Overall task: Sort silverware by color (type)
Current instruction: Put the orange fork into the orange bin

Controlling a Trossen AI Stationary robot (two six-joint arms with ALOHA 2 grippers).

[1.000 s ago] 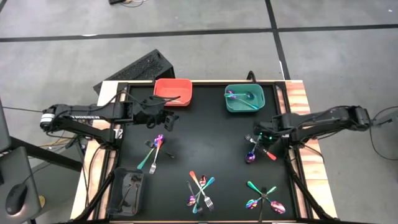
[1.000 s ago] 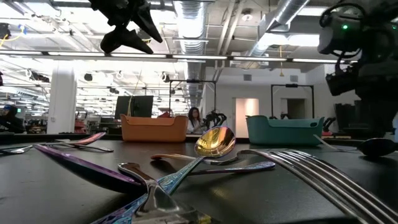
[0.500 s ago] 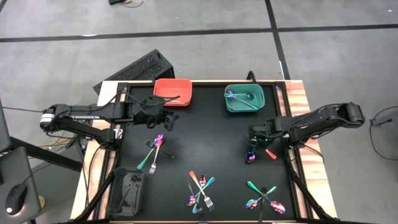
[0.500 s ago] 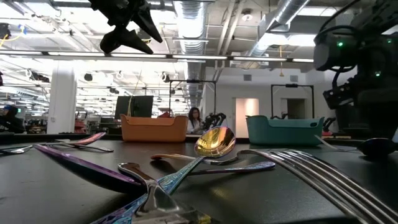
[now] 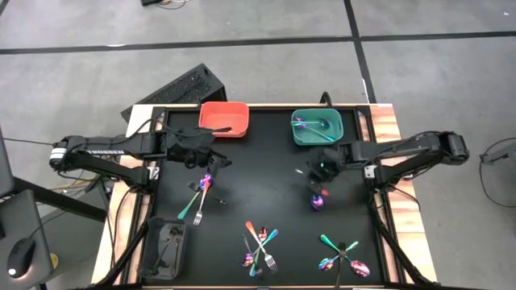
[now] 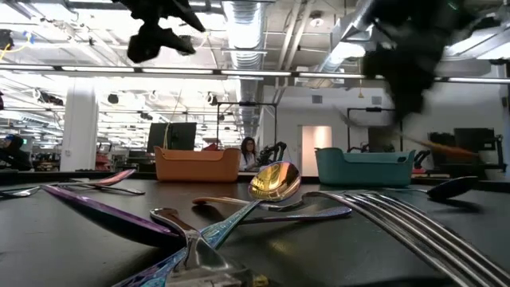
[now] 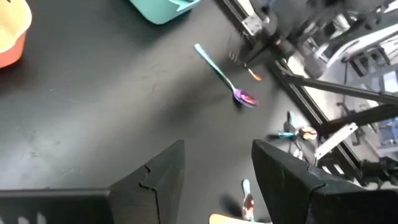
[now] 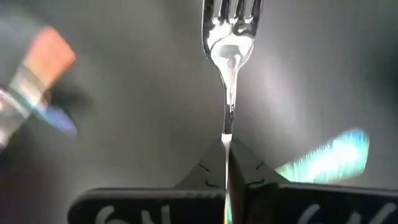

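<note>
Right gripper (image 8: 226,163) is clenched on a silver fork (image 8: 229,46) — held above the black table (image 5: 258,181), just in front of the teal bin (image 5: 317,127). Left gripper (image 7: 214,171) — released, empty — hovers near the red bin (image 5: 224,118).

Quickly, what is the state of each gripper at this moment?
Left gripper: open, holding nothing, above the table near the red bin.
Right gripper: shut on a silver fork.

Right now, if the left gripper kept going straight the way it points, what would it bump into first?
Probably the spoon with the teal handle and purple bowl. The open left gripper looks across bare black table toward it, though the depth is hard to judge.
</note>
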